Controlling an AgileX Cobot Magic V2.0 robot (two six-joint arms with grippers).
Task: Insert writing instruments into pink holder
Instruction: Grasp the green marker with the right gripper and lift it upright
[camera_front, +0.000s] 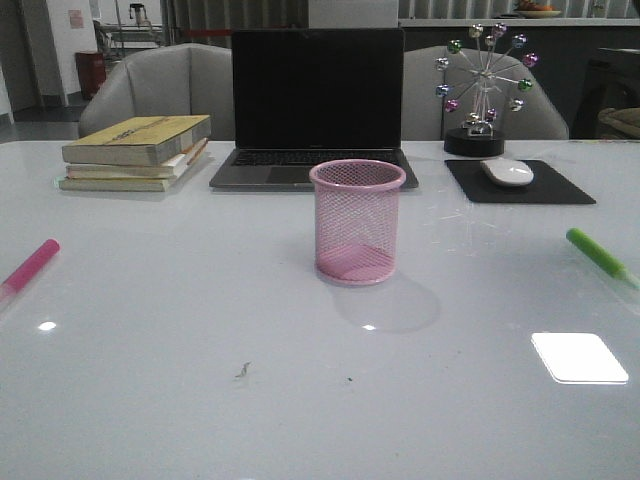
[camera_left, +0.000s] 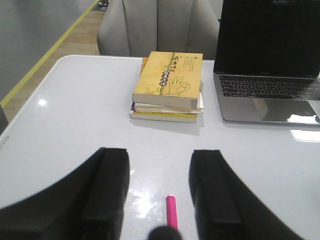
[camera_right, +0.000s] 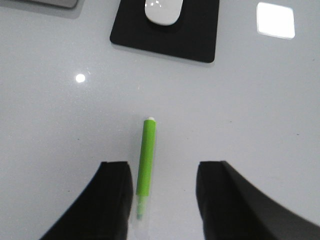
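Observation:
The pink holder (camera_front: 357, 221), a wire-mesh cup, stands upright and empty at the table's centre. A magenta pink marker (camera_front: 29, 267) lies at the far left edge. In the left wrist view this pink marker (camera_left: 172, 212) lies on the table between the wide-apart fingers of my left gripper (camera_left: 159, 172), which is open above it. A bright green marker (camera_front: 597, 255) lies at the far right. In the right wrist view the green marker (camera_right: 145, 158) lies between the fingers of my open right gripper (camera_right: 162, 175), closer to one finger. Neither gripper shows in the front view.
A stack of books (camera_front: 135, 152) sits back left, an open laptop (camera_front: 316, 110) behind the cup. A black mouse pad (camera_front: 516, 181) with a white mouse (camera_front: 507, 171) and a ball ornament (camera_front: 482, 90) are back right. Grey chairs stand beyond the table.

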